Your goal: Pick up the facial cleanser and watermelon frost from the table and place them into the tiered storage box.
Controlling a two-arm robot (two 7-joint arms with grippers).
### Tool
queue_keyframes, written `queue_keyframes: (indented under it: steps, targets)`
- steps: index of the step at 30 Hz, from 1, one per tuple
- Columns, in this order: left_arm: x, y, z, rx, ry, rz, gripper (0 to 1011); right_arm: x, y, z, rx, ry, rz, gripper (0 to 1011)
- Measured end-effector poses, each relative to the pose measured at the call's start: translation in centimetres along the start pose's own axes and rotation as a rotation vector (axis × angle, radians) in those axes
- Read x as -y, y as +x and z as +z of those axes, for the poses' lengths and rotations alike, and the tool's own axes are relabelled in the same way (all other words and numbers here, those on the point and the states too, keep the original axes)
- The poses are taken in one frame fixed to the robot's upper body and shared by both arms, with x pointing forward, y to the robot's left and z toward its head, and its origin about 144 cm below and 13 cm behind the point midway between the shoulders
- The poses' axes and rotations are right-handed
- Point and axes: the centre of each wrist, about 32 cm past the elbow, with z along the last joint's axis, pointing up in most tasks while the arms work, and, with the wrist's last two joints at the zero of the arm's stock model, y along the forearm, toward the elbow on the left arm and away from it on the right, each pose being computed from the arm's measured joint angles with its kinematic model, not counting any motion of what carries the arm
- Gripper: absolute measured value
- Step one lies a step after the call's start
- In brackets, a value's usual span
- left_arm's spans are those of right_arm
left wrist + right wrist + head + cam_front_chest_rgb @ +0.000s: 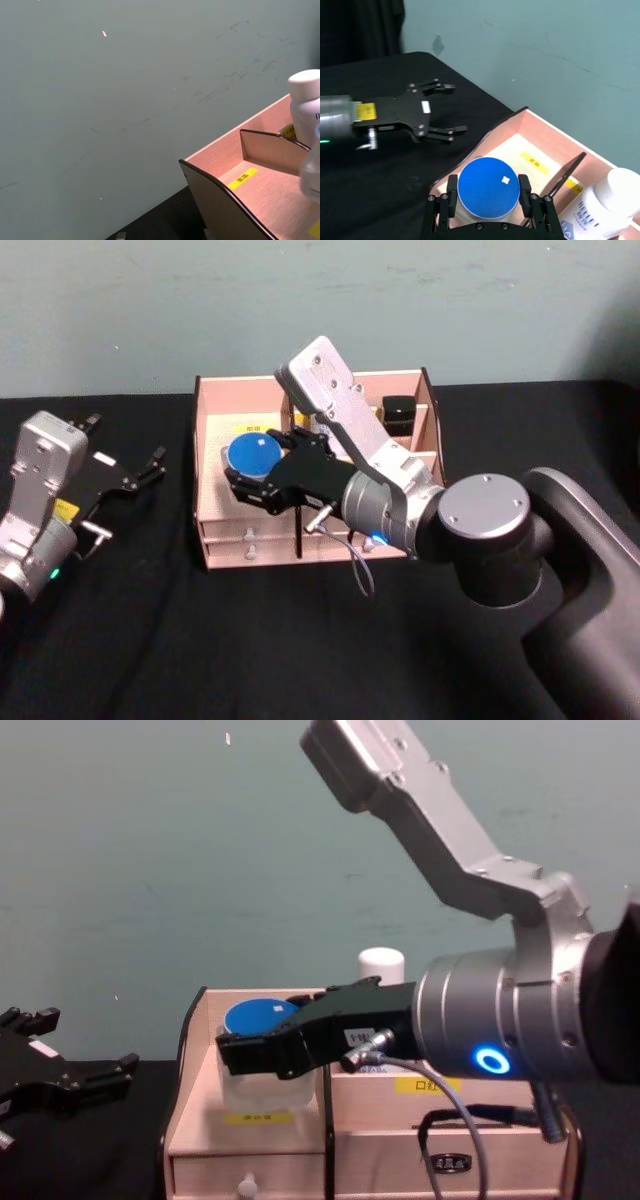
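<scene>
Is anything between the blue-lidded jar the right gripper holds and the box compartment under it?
Nothing visible. The right gripper holds the blue-lidded jar over the tiered storage box's left compartment, whose visible floor looks bare.

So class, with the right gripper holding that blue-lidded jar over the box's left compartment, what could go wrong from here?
1. The right gripper may release the blue-lidded jar too high, so it tips in the tiered storage box.
2. When withdrawing, it might knock the white-capped bottle beside it.
</scene>
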Motion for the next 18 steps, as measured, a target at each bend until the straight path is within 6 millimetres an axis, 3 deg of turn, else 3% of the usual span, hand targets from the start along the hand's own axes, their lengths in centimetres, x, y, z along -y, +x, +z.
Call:
queue_keyframes:
  steps: [18]
  targets:
    - [0.0,0.0,0.0,0.000,0.000,0.000,1001,-3.4,0.5,-0.5,0.007,-0.009,-0.064,730]
